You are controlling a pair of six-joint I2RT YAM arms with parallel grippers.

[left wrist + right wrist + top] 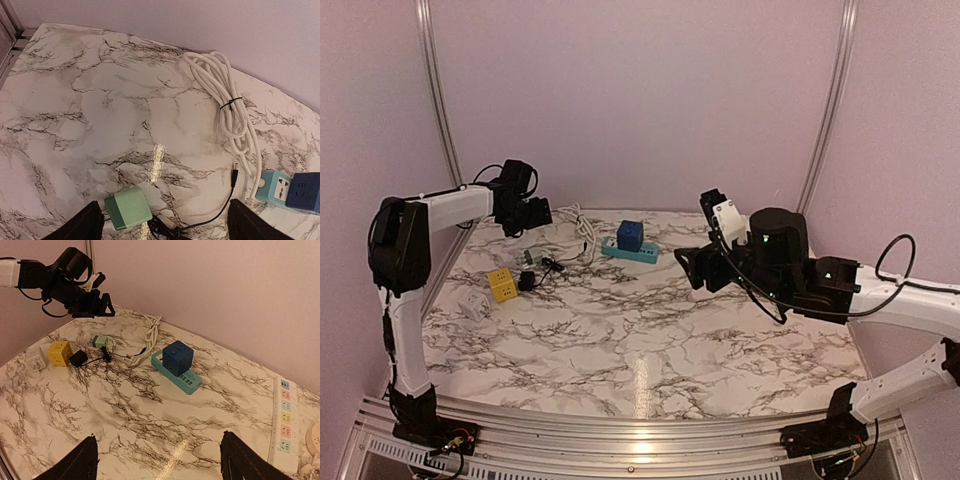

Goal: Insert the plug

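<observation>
On the marble surface (650,340) the green plug (127,207) lies in the far-left part, just below the left pincer (165,222). That pincer hangs released over it, its two fingers (85,225) spread wide to either side and neither touching the plug. The plug rests flat. In the left wrist view its long axis runs roughly left to right with a slight tilt, and its prongs cannot be made out.

A thin black lead (220,207) curls past the plug's right corner and ends in a small barrel tip (233,176) that points toward the far wall. A bundled white cable (225,95) lies between the plug and the teal power strip (272,185). A blue cube socket (174,356) sits on that strip.

Nearer the left edge are a black adapter (77,358), a yellow cube (58,353) and a white cube (35,360). A long white power strip (284,420) lies at the far right.

The right pincer (160,460) hovers released above mid-surface, well apart from the plug.
</observation>
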